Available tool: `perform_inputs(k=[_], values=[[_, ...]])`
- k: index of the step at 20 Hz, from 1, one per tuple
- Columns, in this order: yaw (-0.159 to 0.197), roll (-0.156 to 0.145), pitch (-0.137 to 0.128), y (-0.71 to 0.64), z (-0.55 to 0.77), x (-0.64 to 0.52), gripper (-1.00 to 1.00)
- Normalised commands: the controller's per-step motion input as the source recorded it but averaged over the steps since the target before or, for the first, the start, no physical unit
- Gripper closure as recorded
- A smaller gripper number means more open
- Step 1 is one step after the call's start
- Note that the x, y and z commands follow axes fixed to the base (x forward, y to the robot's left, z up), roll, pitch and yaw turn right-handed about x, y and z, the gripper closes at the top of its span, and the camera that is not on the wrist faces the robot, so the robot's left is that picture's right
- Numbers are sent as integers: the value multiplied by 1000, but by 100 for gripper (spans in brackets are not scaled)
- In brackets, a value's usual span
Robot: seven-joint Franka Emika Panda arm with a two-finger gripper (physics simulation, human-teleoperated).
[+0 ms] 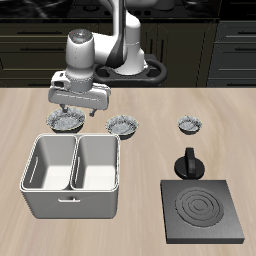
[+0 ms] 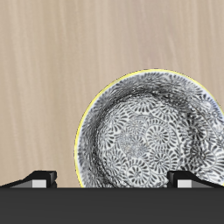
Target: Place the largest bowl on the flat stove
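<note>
The largest bowl [image 1: 64, 122] is seen resting on the bench [image 1: 150, 110] behind the grey double-compartment bin [image 1: 75, 176], well apart from the flat stove [image 1: 202, 212] near the front edge, with the pincer [image 1: 66, 109] held just above it, spread open and gripping nothing. From the wrist view the bowl [image 2: 150, 131] is judged to be a stiff, glazed and probably slippery ceramic piece, light enough for one arm yet liable to chip if dropped. A hold across its thin rim, one finger inside the wall and one outside, is judged best, since the full width could hardly be spanned.
</note>
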Motion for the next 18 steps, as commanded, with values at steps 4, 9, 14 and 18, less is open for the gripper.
perform_inputs(k=[4,9,14,18], values=[[2,-6,24,-29,-173,65,-100],[-3,12,52,-41,-234,57,-100],[-3,1,25,-38,-184,30,100],[4,-1,-25,30,101,19,100]])
